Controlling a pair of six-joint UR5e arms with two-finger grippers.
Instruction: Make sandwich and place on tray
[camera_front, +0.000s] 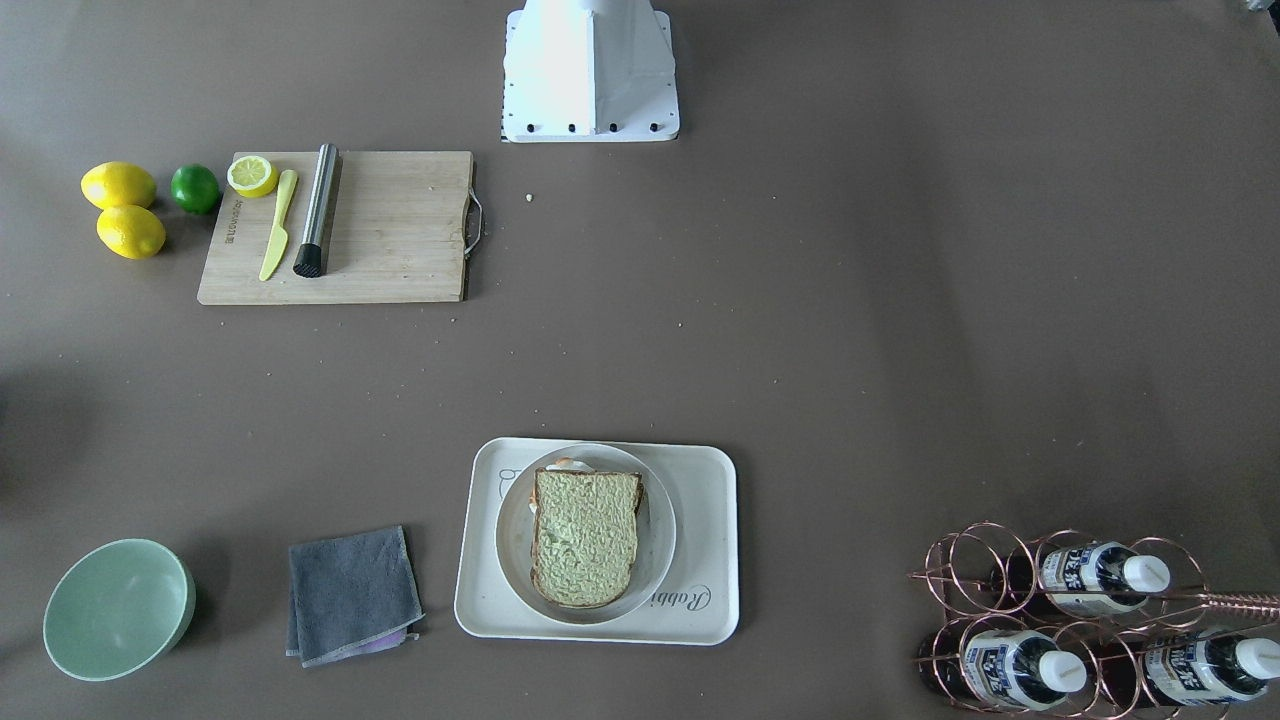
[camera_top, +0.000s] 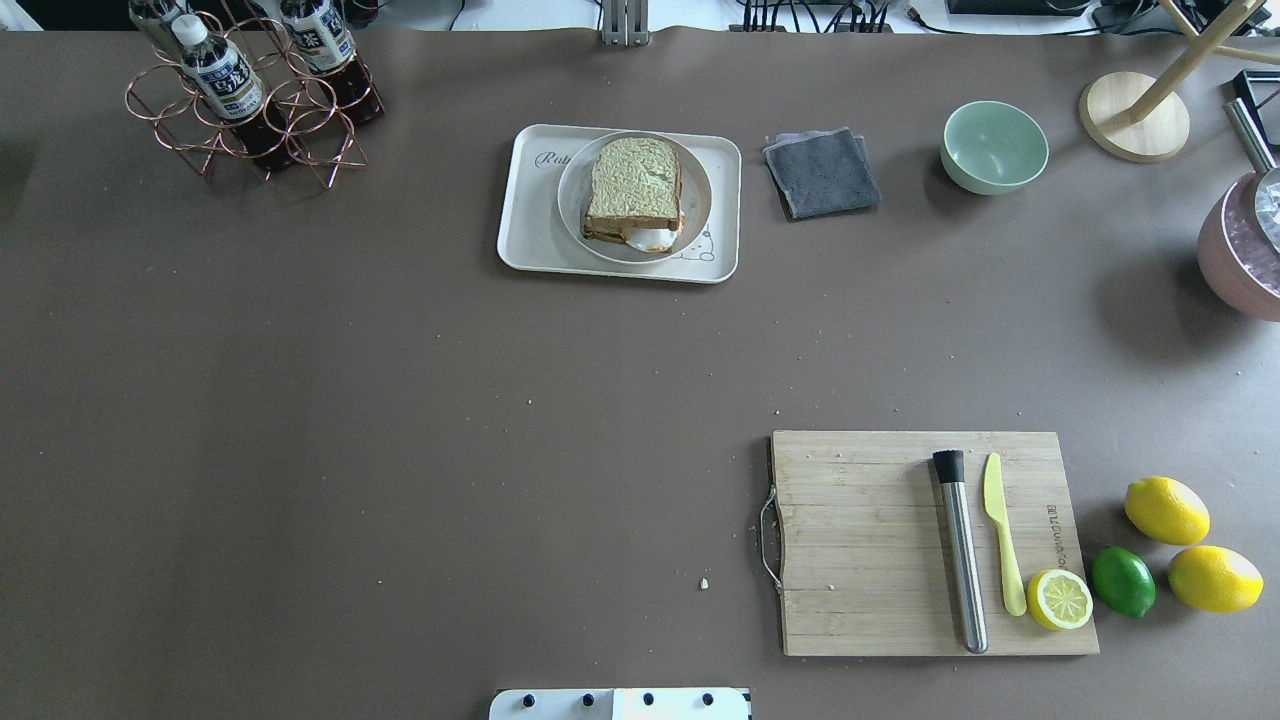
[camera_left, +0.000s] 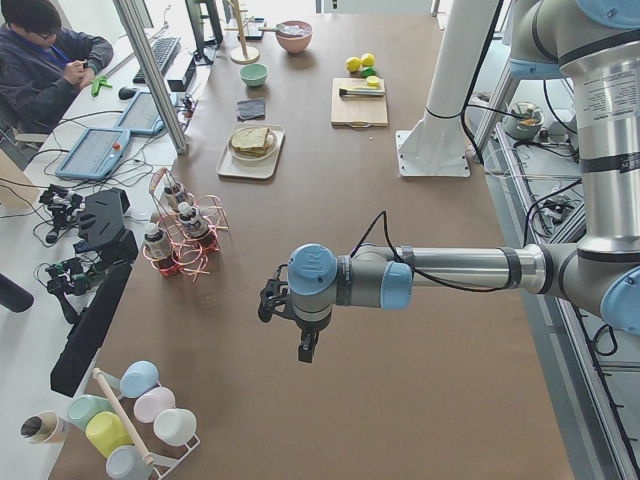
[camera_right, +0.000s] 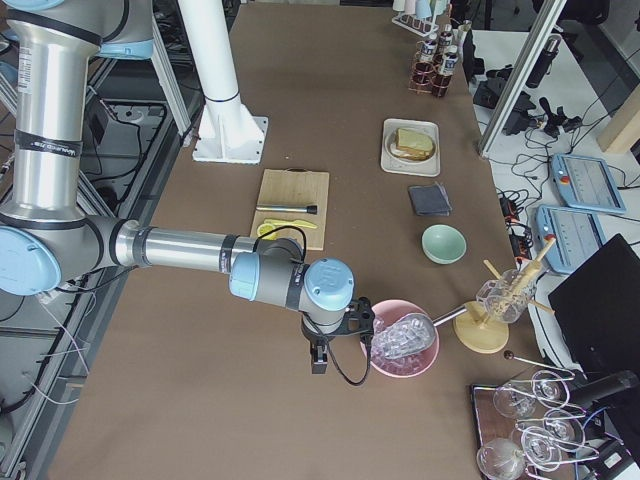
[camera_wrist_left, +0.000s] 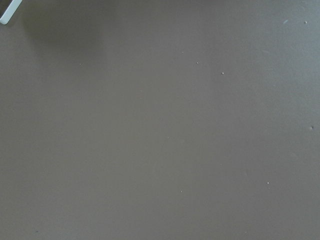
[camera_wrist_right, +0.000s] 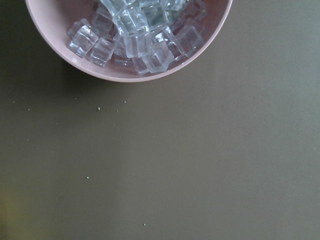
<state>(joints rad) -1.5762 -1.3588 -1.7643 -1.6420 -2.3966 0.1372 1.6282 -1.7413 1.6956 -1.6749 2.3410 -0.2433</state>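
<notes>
From across the table (camera_front: 850, 330), one sandwich (camera_front: 585, 537) lay on one round plate (camera_front: 658, 545), itself resting on the one cream tray (camera_front: 700, 480). One cutting board (camera_front: 400, 230) carried one lemon half (camera_front: 252, 175), one yellow knife (camera_front: 278, 225) and one steel muddler (camera_front: 317, 210). Beside it lay two whole lemons (camera_front: 118, 185) and one lime (camera_front: 195, 188). There was also one green bowl (camera_front: 118, 608), one grey cloth (camera_front: 352, 592) and one wire rack (camera_front: 960, 560) with three bottles (camera_front: 1010, 668).

Overhead, egg white (camera_top: 650, 238) peeked from between two bread slices (camera_top: 633, 178).

From the left end, the left gripper (camera_left: 306, 352) hung over bare table, well apart from the tray. Whether its fingers were apart or together could not be told.

From the right end, the right gripper (camera_right: 318, 362) hung just beside one pink bowl (camera_right: 405, 362) of ice cubes (camera_right: 400, 338). Its fingers' state could not be told either.
</notes>
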